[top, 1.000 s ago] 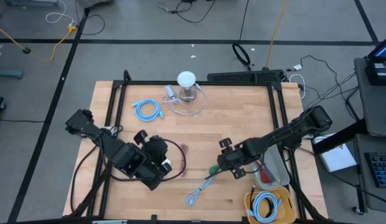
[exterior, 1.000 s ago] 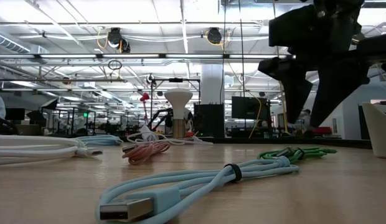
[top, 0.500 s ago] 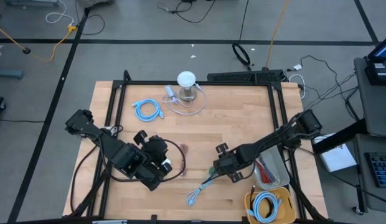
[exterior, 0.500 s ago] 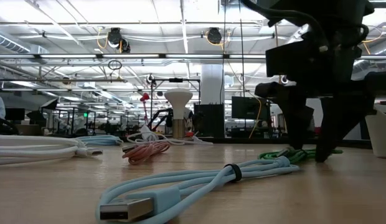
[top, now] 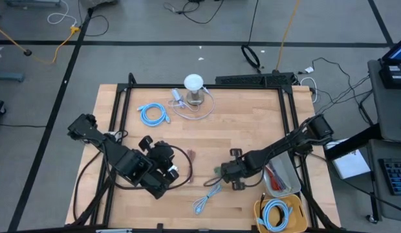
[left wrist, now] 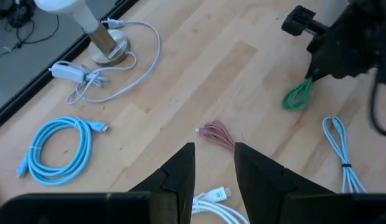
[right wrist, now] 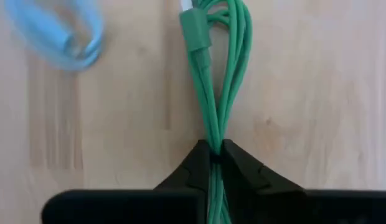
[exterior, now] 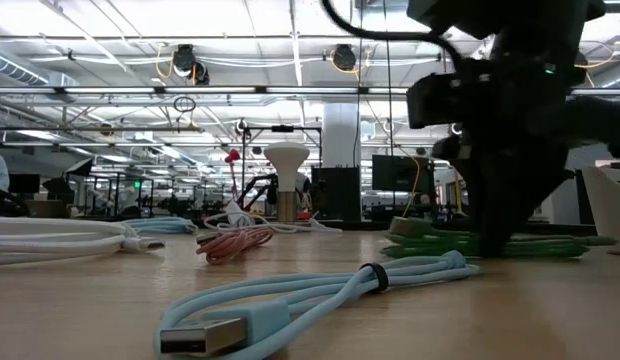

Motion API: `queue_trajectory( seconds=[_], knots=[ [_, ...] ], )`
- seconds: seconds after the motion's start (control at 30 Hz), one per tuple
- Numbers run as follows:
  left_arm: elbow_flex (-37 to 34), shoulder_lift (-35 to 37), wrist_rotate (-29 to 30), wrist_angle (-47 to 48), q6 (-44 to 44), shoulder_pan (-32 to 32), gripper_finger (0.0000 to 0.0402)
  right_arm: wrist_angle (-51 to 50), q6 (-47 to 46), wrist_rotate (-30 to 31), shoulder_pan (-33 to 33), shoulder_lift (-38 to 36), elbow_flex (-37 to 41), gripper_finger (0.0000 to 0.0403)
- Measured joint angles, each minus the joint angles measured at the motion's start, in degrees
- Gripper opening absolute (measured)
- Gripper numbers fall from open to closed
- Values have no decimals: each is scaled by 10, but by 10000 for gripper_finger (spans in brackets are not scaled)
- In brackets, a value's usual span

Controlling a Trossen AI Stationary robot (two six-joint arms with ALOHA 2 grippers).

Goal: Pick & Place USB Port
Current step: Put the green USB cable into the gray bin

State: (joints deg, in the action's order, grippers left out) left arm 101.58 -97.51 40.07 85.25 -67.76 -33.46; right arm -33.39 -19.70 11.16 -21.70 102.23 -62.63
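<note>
A green cable bundle (right wrist: 218, 74) lies on the wooden table (top: 252, 123), right of centre toward the near edge. My right gripper (right wrist: 215, 149) stands low over it and is shut on it; the high view shows that gripper (top: 222, 173) at the bundle's right. My left gripper (left wrist: 215, 165) hovers at the table's near left (top: 169, 169), open, with nothing between its fingers. Beyond it lie a small pink cable (left wrist: 215, 132) and a white cable (left wrist: 215, 198). My right gripper pinches the green bundle's several strands (right wrist: 216, 138) between its two fingers. The strands are squeezed together there and fan out beyond the fingertips. The fingers come down from above, slanting from the table's right. The bundle (exterior: 440, 243) rests along the table.
A light blue cable (top: 205, 198) lies just near of the green one. A coiled blue cable (top: 153, 114) and a lamp with white cord (top: 194, 87) sit at the far side. A white bin (top: 282, 176) and a yellow bowl (top: 278, 213) stand at the near right.
My right gripper has come down to the table, drifting a little toward the left and near edges, and has shut on the green cable bundle. The bundle's strands are now drawn together between the fingers. The left arm has kept still.
</note>
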Motion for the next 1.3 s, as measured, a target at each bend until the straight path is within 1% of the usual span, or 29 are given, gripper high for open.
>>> queue_trajectory(
  seconds=[0.1,0.2,0.3,0.43,0.57,0.67,0.77,1.03,1.17,1.3],
  knots=[
    [0,0,9,0,3,1,115,-29,-116,33,2,-17,-24,15],
    [0,0,25,0,4,1,115,-56,-240,79,2,-68,-54,6],
    [0,0,34,0,5,1,115,-159,-402,98,-3,-120,-86,4],
    [0,0,37,0,5,1,115,-330,-572,140,-55,-199,-103,3],
    [0,0,45,0,9,-1,115,-487,-728,107,-129,-255,-94,2],
    [0,0,50,-1,18,-1,115,-548,-824,79,-180,-277,-83,1],
    [0,0,51,-1,27,2,115,-550,-883,56,-220,-276,-63,1],
    [0,0,47,-3,48,13,115,-466,-976,-12,-280,-248,19,1],
    [0,0,38,-3,51,13,115,-444,-991,-47,-294,-238,44,1],
    [0,0,29,-3,53,13,115,-453,-991,-70,-299,-233,56,1]
  ],
)
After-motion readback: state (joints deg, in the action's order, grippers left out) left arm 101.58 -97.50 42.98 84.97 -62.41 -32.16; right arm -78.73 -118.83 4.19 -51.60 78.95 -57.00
